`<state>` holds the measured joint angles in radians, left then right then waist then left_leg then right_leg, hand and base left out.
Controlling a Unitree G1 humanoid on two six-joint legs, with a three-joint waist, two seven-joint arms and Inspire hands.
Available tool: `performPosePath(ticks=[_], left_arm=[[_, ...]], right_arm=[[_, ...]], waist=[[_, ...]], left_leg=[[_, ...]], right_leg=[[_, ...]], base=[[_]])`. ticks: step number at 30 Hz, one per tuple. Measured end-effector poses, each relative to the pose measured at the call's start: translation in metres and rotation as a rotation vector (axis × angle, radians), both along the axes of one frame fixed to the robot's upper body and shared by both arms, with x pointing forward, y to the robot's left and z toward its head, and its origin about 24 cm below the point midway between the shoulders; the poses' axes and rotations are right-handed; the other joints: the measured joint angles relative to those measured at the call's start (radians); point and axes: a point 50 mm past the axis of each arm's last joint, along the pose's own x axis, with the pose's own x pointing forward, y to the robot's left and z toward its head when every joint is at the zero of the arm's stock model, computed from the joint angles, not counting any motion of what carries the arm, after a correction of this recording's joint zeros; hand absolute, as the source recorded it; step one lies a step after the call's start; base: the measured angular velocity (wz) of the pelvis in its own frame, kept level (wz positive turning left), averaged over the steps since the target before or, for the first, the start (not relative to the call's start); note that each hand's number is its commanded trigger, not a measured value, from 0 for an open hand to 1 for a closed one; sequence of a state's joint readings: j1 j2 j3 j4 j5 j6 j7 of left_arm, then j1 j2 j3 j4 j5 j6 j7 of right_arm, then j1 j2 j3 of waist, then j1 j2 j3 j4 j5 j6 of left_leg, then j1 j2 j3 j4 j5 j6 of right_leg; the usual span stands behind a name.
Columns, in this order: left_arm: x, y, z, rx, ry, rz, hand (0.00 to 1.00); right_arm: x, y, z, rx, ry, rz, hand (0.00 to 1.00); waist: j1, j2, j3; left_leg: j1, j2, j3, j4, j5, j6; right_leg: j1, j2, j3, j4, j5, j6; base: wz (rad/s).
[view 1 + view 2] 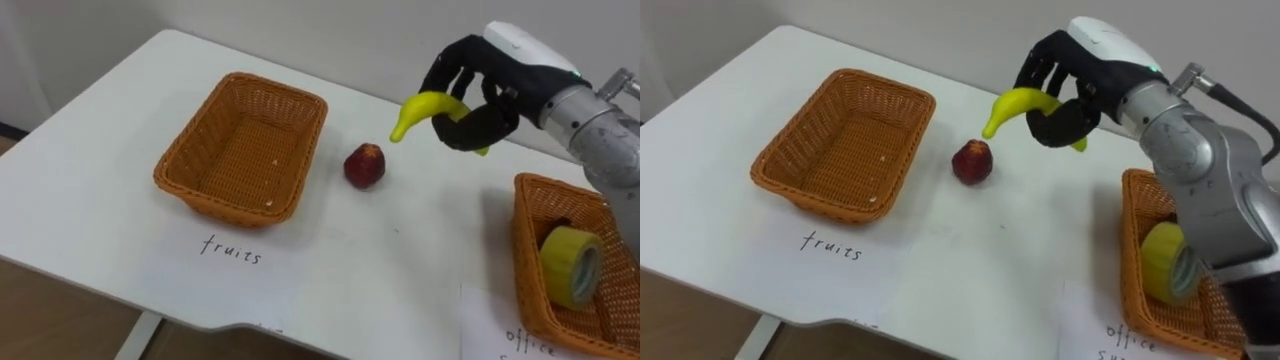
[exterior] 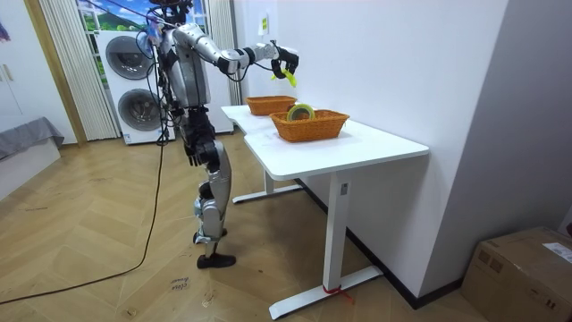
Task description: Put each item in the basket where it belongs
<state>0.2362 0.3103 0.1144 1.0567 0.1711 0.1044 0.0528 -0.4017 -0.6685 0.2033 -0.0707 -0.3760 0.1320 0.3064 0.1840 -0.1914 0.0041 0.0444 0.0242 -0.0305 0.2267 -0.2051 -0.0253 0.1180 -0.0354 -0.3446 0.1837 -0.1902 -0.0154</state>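
Wicker office basket holds yellow tape roll.

The left basket and the right basket are rough woven wicker. The table is smooth, matt white. The banana shines like plastic, and the tape roll is glossy. The right hand is matt black with a glossy white back.
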Motion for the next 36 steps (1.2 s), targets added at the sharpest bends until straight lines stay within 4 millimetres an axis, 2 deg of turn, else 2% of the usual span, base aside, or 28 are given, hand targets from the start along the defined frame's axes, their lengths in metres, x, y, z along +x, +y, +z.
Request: performPosePath(ticks=[5, 6, 7, 9, 11, 18, 23, 28, 32, 36], left_arm=[[0.000, -0.002, -0.001, -0.017, 0.013, -0.027, 0.00], [0.000, -0.003, -0.001, -0.018, 0.022, -0.044, 0.00], [0.000, -0.004, -0.002, -0.017, 0.030, -0.060, 0.00], [-0.001, -0.004, -0.002, -0.016, 0.033, -0.068, 0.00], [-0.002, -0.005, -0.002, -0.016, 0.037, -0.069, 0.00], [-0.011, -0.006, -0.003, -0.031, 0.061, -0.062, 0.00], [-0.019, -0.007, -0.003, -0.048, 0.092, -0.070, 0.00], [-0.029, -0.006, -0.003, -0.061, 0.117, -0.037, 0.00], [-0.031, -0.006, -0.003, -0.073, 0.128, -0.033, 0.00], [-0.029, -0.005, -0.002, -0.073, 0.126, -0.034, 0.00]], right_arm=[[-0.002, 0.003, 0.003, -0.027, -0.024, 0.008, 1.00], [-0.001, 0.003, 0.003, -0.028, -0.024, 0.006, 1.00], [-0.001, 0.003, 0.003, -0.028, -0.026, 0.006, 1.00], [-0.001, 0.003, 0.003, -0.024, -0.031, 0.005, 1.00], [-0.001, 0.004, 0.003, -0.023, -0.035, 0.004, 1.00], [0.001, 0.018, -0.001, -0.013, -0.027, 0.048, 1.00], [0.001, 0.022, -0.003, -0.030, -0.036, 0.047, 1.00], [0.001, 0.025, -0.004, -0.032, -0.037, 0.049, 1.00], [0.002, 0.032, -0.009, -0.004, -0.029, 0.042, 1.00], [0.002, 0.041, -0.016, 0.002, -0.008, 0.055, 1.00]], waist=[[0.022, -0.001, 0.0020], [0.036, 0.000, 0.0034], [0.044, 0.000, 0.0087], [0.045, -0.005, 0.0130], [0.062, -0.012, 0.0163], [0.112, -0.014, 0.0158], [0.146, -0.013, 0.0162], [0.164, -0.013, 0.0160], [0.171, -0.013, 0.0159], [0.185, -0.014, 0.0154]], left_leg=[[0.006, -0.001, 0.000, -0.006, 0.000, 0.000], [0.010, -0.001, -0.001, -0.006, 0.000, 0.000], [0.013, -0.001, -0.003, -0.006, 0.000, 0.000], [0.009, -0.003, -0.014, -0.005, 0.000, 0.000], [0.008, -0.004, -0.016, -0.005, 0.000, 0.000], [0.020, -0.005, -0.029, -0.006, -0.001, 0.000], [0.015, -0.010, -0.048, -0.003, -0.001, 0.000], [0.014, -0.022, -0.064, 0.007, -0.002, 0.003], [0.012, -0.029, -0.080, 0.013, -0.003, 0.006], [0.014, -0.031, -0.083, 0.009, -0.002, 0.007]], right_leg=[[0.003, -0.001, -0.002, 0.000, -0.004, 0.001], [0.006, -0.001, 0.000, 0.001, -0.004, 0.002], [0.010, -0.001, -0.005, 0.001, -0.005, 0.002], [0.011, -0.003, -0.015, 0.001, -0.007, 0.003], [0.010, -0.004, -0.015, 0.001, -0.010, 0.004], [0.026, -0.003, -0.016, 0.002, -0.010, 0.004], [0.034, -0.006, -0.041, 0.001, -0.011, 0.005], [0.043, -0.016, -0.054, 0.001, -0.019, 0.011], [0.043, -0.021, -0.072, 0.003, -0.022, 0.015], [0.046, -0.022, -0.070, 0.005, -0.025, 0.017]], base=[[0.00], [0.00], [0.04], [0.14], [0.07], [0.04], [0.12], [0.11], [0.10], [0.03]])
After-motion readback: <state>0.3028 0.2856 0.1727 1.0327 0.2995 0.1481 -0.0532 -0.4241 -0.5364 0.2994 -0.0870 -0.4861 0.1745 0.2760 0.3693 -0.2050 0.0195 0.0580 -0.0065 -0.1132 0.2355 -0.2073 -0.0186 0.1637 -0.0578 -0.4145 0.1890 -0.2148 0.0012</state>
